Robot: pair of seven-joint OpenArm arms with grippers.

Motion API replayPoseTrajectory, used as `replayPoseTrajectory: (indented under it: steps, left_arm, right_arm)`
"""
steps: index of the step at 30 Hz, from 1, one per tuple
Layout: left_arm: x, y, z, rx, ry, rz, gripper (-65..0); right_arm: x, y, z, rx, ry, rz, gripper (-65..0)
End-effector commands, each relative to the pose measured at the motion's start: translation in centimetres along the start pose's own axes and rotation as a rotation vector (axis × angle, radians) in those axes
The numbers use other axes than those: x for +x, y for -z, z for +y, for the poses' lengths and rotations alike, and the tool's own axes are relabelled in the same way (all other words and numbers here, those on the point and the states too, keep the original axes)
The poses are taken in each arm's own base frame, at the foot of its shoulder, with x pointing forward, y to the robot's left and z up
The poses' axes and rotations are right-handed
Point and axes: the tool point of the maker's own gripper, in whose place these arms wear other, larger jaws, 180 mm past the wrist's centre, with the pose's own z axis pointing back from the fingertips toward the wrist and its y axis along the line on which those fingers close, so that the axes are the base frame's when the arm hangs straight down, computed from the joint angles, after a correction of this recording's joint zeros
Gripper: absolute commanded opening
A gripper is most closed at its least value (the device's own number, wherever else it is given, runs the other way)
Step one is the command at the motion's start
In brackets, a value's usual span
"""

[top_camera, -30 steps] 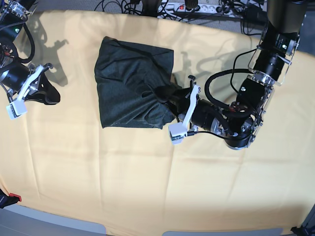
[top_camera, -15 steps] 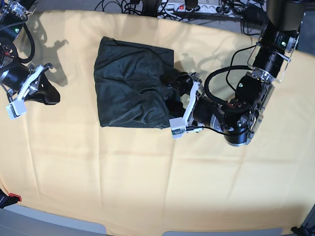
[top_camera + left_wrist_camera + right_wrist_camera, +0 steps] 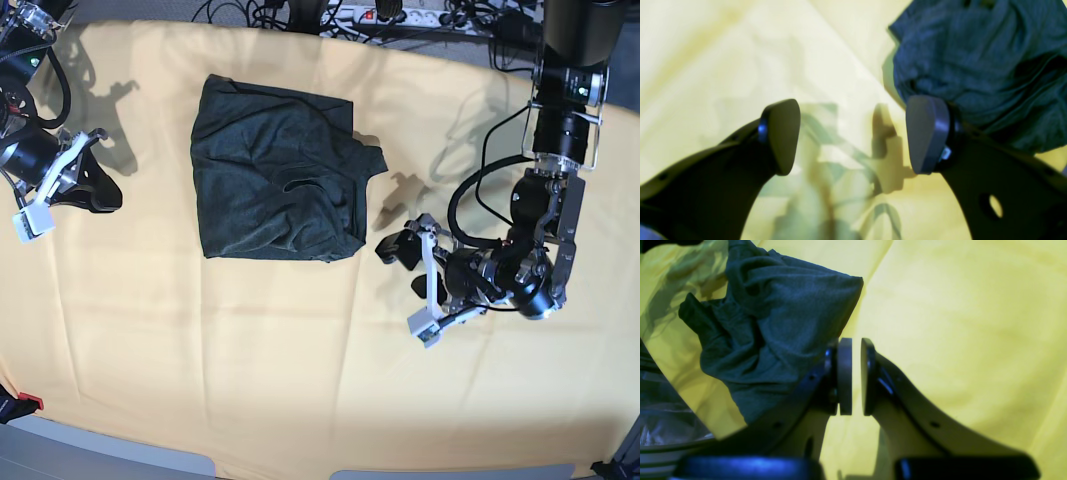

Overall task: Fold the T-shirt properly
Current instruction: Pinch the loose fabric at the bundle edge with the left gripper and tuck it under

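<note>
The dark charcoal-green T-shirt (image 3: 275, 185) lies folded into a rough rectangle on the pale yellow cloth (image 3: 250, 350), left of centre, with a small flap sticking out at its right edge. My left gripper (image 3: 400, 262) is open and empty, just off the shirt's lower right corner. In the left wrist view its jaws (image 3: 853, 136) stand wide apart over bare cloth, with the wrinkled shirt (image 3: 973, 60) behind the right finger. My right gripper (image 3: 100, 195) rests at the far left, apart from the shirt. In the right wrist view its pads (image 3: 853, 380) are nearly together with nothing between them, the shirt (image 3: 773, 326) beyond.
A power strip and cables (image 3: 380, 15) run along the table's back edge. A small red object (image 3: 30, 403) sits at the front left corner. The table's front edge (image 3: 300, 470) shows at the bottom.
My left gripper let go of the shirt's right edge and drew back to the right and toward the front. The released fabric stayed wrinkled. The right arm has not moved.
</note>
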Motion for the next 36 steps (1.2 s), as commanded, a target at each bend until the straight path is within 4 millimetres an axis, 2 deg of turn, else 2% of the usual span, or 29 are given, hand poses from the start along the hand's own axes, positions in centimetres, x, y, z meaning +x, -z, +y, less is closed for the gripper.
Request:
replayPoseTrajectory:
  steps: [1,6,13,20,22,23,25,26,36]
  left_arm:
    - [1.2,-0.6,-0.1,-0.009,0.029,-0.043,-15.6]
    - [-0.9,0.5,-1.9,-0.085,0.112,-0.03,-15.6]
    - [0.0,1.3,-3.7,-0.146,0.14,-0.189,-15.6]
    - [0.0,1.5,-4.0,-0.152,0.139,-0.196,-17.1]
    - [0.0,1.7,-3.9,-0.141,0.144,-0.192,-26.5]
    - [0.1,1.9,-3.8,-0.128,0.143,-0.19,-35.2]
    - [0.4,2.2,-3.5,-0.093,0.128,-0.199,-57.0]
    - [0.6,2.4,-3.3,-0.074,0.125,-0.204,-65.0]
    - [0.9,2.9,-3.5,-0.066,0.141,-0.212,-65.0]
  right_arm:
    - [1.4,-0.5,0.0,0.0,-0.03,-0.043,-58.4]
    - [1.4,-0.5,0.0,0.0,-0.03,-0.044,-58.4]
    - [1.4,-0.5,0.0,0.0,-0.03,-0.043,-58.4]
    - [1.4,-0.5,0.0,0.0,-0.03,-0.044,-58.4]
    - [1.4,-0.5,0.0,0.0,-0.031,-0.044,-58.5]
    - [1.5,-0.5,0.0,0.0,-0.031,-0.047,-58.5]
    - [1.8,-0.5,0.0,0.0,-0.03,-0.063,-58.5]
    - [1.9,-0.5,0.0,0.0,-0.031,-0.07,-58.5]
    - [2.0,-0.5,0.0,0.0,-0.032,-0.075,-58.5]
